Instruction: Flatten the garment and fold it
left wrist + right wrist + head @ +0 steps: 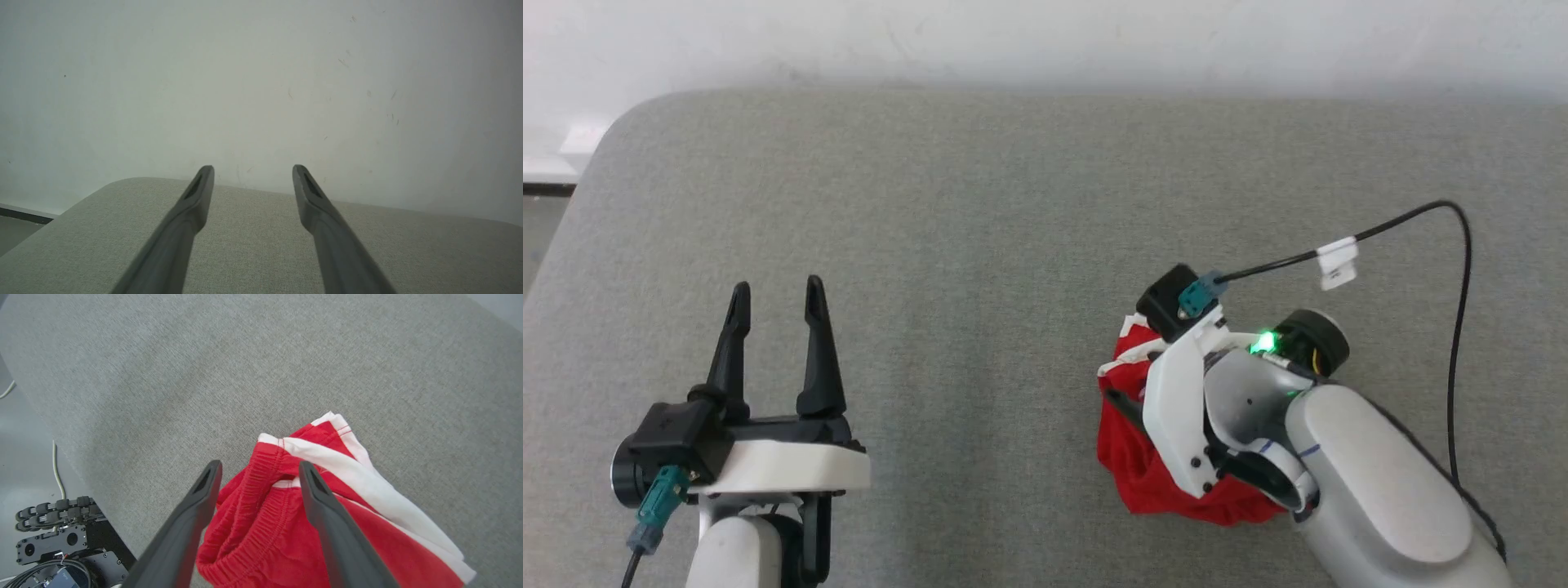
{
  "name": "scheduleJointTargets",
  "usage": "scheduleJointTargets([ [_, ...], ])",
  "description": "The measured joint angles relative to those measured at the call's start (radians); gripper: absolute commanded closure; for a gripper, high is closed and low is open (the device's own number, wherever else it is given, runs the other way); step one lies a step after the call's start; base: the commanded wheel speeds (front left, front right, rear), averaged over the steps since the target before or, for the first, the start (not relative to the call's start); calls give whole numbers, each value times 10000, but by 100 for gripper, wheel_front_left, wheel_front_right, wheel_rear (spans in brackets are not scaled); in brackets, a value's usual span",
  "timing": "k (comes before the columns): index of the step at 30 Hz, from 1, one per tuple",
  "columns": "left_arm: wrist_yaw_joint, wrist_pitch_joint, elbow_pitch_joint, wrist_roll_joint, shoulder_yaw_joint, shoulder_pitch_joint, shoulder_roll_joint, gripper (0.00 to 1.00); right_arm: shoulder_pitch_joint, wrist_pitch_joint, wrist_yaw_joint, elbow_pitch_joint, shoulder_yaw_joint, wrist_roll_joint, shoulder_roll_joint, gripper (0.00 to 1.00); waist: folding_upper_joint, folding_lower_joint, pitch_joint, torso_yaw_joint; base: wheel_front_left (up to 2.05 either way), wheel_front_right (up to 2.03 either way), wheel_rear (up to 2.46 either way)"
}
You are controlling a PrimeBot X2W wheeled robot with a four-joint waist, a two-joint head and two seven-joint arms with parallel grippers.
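A grey fabric-covered surface point(980, 204) with a rounded far-left corner spread wide across the scene. Directly on it, toward its right side, lay the garment point(1131, 465), bright red with white bands, bunched in a crumpled heap rather than spread flat.

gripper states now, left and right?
Left gripper: open, empty.
Right gripper: open, jaws spread over the bunched red shorts, not clamped on them.

Prob. robot lab: bare white wall point(261, 81), grey padded worktop point(931, 204), loose cable point(57, 469), rig hardware point(53, 539).
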Motion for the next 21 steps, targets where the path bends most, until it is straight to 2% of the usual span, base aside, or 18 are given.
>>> scheduleJointTargets([
  [5,-17,0,-21,59,146,189,-2,0,105,-236,0,-1187,-819,59,-169,0,-1,0,-177,-341,0,0,0],
  [11,-84,0,-105,90,132,228,-4,0,1184,-303,0,-2178,-2926,-842,-539,0,0,-1,-274,-720,0,0,0],
  [15,-88,0,-134,174,98,226,-6,0,2295,2,-2,-2230,-3843,-1346,-606,0,0,0,-186,-820,0,0,0],
  [21,-100,0,-100,190,102,218,-6,0,3069,-50,-2,-1661,-3963,-1557,-211,0,0,0,-47,-821,0,0,0],
])
